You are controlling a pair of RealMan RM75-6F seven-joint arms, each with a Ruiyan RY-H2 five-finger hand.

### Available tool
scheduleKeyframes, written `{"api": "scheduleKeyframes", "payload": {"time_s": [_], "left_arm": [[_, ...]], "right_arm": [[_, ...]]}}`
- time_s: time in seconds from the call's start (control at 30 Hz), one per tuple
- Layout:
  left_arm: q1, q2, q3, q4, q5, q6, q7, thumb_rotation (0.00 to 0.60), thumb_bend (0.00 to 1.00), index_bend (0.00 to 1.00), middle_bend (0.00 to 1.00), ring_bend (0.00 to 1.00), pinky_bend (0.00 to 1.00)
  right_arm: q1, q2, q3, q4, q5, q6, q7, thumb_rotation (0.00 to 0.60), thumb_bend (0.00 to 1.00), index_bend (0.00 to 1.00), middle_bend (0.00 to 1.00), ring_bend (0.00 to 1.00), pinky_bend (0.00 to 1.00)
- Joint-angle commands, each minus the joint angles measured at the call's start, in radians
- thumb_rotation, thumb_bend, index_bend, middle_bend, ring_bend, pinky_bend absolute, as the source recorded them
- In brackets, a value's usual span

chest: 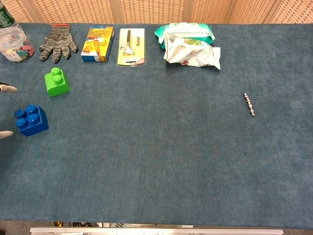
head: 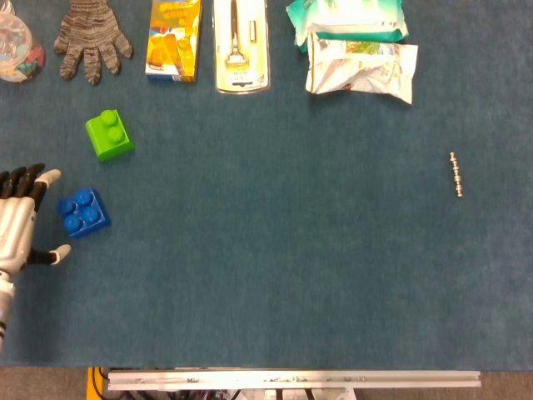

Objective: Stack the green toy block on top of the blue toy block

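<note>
The green toy block (head: pixel 109 135) (chest: pixel 56 82) stands on the blue cloth at the left, apart from the blue toy block (head: pixel 82 212) (chest: pixel 31 120) just nearer and further left. My left hand (head: pixel 23 219) reaches in from the left edge, fingers spread and empty, just left of the blue block without touching it. In the chest view only its fingertips (chest: pixel 8 88) show at the frame edge. My right hand is out of sight in both views.
Along the far edge lie a grey knit glove (head: pixel 90 37), an orange box (head: pixel 174 38), a packaged peeler (head: pixel 241 43), wipes packs (head: pixel 354 46) and a plastic jar (head: pixel 18 50). A small metal chain piece (head: pixel 455 173) lies at the right.
</note>
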Motion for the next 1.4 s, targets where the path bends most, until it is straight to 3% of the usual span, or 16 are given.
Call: {"api": "scheduleKeyframes", "payload": {"time_s": [0.03, 0.6, 0.77, 0.97, 1.23, 1.4], "left_arm": [[-0.022, -0.024, -0.009, 0.014, -0.033, -0.021, 0.024, 0.600, 0.13, 0.13, 0.09, 0.06, 0.01], [-0.093, -0.104, -0.022, 0.095, -0.186, -0.092, 0.086, 0.600, 0.13, 0.13, 0.09, 0.06, 0.02], [-0.105, -0.120, -0.021, 0.121, -0.217, -0.101, 0.094, 0.600, 0.13, 0.17, 0.11, 0.07, 0.02], [-0.108, -0.147, -0.026, 0.152, -0.200, -0.088, 0.054, 0.600, 0.13, 0.30, 0.20, 0.14, 0.03], [-0.114, -0.174, -0.025, 0.179, -0.174, -0.075, 0.033, 0.600, 0.13, 0.41, 0.36, 0.31, 0.14], [-0.122, -0.179, -0.024, 0.175, -0.154, -0.072, 0.031, 0.600, 0.13, 0.45, 0.41, 0.35, 0.20]], "right_arm": [[0.000, 0.000, 0.000, 0.002, 0.001, 0.000, 0.002, 0.600, 0.34, 0.48, 0.50, 0.38, 0.41], [-0.008, 0.006, 0.001, 0.007, 0.005, 0.007, 0.011, 0.600, 0.34, 0.48, 0.50, 0.38, 0.41], [-0.009, 0.006, 0.001, 0.009, 0.006, 0.007, 0.012, 0.600, 0.34, 0.48, 0.50, 0.38, 0.41], [-0.010, 0.005, 0.000, 0.010, 0.008, 0.004, 0.011, 0.600, 0.34, 0.48, 0.50, 0.38, 0.41], [-0.015, 0.006, 0.001, 0.009, 0.010, 0.010, 0.010, 0.600, 0.34, 0.48, 0.50, 0.38, 0.41], [-0.016, 0.007, 0.001, 0.009, 0.009, 0.012, 0.011, 0.600, 0.34, 0.48, 0.50, 0.38, 0.41]]}}
